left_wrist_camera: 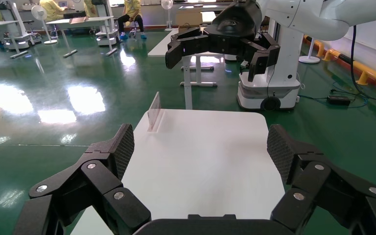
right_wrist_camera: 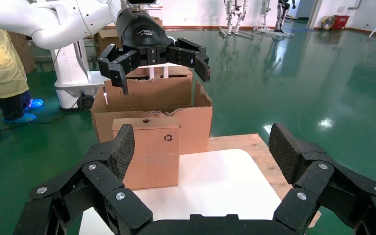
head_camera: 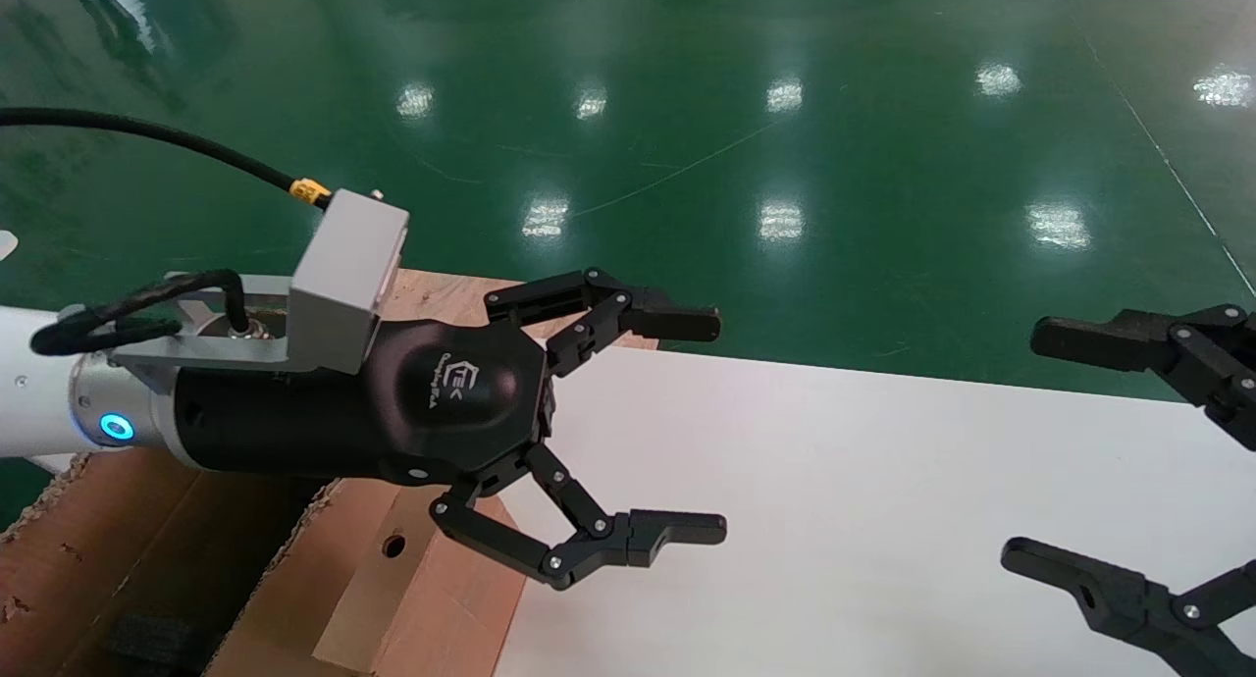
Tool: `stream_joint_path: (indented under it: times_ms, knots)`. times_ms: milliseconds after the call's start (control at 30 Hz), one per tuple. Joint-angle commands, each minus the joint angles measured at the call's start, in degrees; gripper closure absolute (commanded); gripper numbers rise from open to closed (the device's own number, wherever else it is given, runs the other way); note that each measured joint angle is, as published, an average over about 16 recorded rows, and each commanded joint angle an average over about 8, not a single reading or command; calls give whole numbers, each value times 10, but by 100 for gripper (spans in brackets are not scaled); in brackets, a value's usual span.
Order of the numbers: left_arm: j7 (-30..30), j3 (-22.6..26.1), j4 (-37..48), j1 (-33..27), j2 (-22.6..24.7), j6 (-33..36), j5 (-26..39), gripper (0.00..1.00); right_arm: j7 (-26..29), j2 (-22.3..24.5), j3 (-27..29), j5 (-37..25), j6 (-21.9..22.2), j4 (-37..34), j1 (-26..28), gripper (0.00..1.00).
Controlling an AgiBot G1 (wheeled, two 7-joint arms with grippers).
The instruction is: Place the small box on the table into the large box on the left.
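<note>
Cardboard first: the small box (head_camera: 422,579) stands on the left edge of the bench (head_camera: 883,520), at the near side of your head view, its holed narrow face turned up, and it sits right against the large box (head_camera: 128,569), though you can't tell from here whether they truly touch. Nothing holds it yet.

Your left gripper (head_camera: 677,427) hovers above it with jaws spread wide and empty, its body over the small box and its fingers reaching out over bare white bench. Judging by that, the grasp is the step in hand. Bring the fingertips back over the box top, line the pads across the two broad faces, and come down straight before closing. In the right wrist view the small box (right_wrist_camera: 146,152) stands upright and tall, so a lopsided pinch could tip it.

Mind the ragged torn edge of the large box (right_wrist_camera: 152,110) just beside it; lift the small box clear above that rim before carrying it left, and keep the wrist cable off the flaps.

Farther right, your right gripper (head_camera: 1148,481) is parked open over the bench, well apart. Beyond the left gripper a plywood board (head_camera: 442,294) shows at the bench's far corner, then open green floor (head_camera: 785,118).
</note>
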Motion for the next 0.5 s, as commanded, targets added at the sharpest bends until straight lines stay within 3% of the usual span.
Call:
stream_joint_path:
  times_ms: [33, 333, 400, 500]
  knots:
    - [0, 0, 0, 0, 0, 0, 0, 0, 0, 0, 0, 0, 0, 0, 0, 0]
    - [0, 0, 0, 0, 0, 0, 0, 0, 0, 0, 0, 0, 0, 0, 0, 0]
    - [0, 0, 0, 0, 0, 0, 0, 0, 0, 0, 0, 0, 0, 0, 0, 15]
    - [0, 0, 0, 0, 0, 0, 0, 0, 0, 0, 0, 0, 0, 0, 0, 53]
